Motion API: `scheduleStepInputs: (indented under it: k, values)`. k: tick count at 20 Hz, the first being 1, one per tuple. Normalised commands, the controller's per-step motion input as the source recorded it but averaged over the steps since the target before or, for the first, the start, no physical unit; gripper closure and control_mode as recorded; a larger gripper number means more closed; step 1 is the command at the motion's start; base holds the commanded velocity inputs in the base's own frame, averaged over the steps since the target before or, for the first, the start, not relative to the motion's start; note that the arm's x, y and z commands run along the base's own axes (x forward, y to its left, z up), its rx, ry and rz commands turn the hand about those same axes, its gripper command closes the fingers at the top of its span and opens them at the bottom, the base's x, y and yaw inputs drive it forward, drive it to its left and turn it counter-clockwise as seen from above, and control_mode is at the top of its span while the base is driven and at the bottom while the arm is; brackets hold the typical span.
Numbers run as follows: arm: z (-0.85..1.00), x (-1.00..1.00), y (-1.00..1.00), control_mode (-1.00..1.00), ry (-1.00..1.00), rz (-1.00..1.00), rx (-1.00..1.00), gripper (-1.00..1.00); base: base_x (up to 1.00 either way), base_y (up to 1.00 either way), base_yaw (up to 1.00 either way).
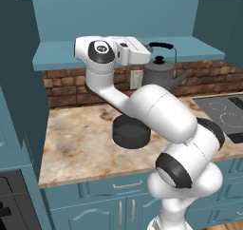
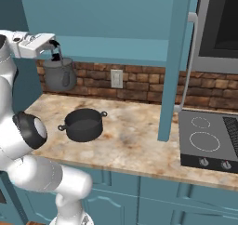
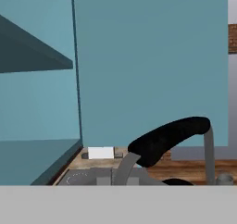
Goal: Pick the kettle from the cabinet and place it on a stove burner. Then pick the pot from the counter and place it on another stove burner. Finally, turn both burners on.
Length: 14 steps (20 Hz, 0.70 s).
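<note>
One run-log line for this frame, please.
phase: carrying kettle | gripper: shut on grey metal kettle handle | dark-grey round pot: on marbled counter | burners: bare

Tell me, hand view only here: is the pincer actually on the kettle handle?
Observer: Yes. In the right base view the pincer is shut on the handle, and the kettle hangs from it in front of the brick wall.
Operator: Anything between it and the stove?
Observer: The open cabinet door juts out over the counter, between the kettle and the cooktop.
</note>
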Motion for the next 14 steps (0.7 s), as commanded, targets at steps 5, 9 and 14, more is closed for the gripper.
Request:
scheduleStepInputs:
  k: [5,9,14]
  values:
    - [-0.15,-0.19,-0.18,-1.0,0.0,-0.01,0.01,1.0,0.0,0.0,0.0]
    - [-0.19,-0.03,-0.14,-1.0,0.0,0.0,0.0,1.0,0.0,0.0,0.0]
    - [-0.15,-0.08,-0.09,-1.0,-0.05,0.02,0.0,1.0,0.0,0.0,0.0]
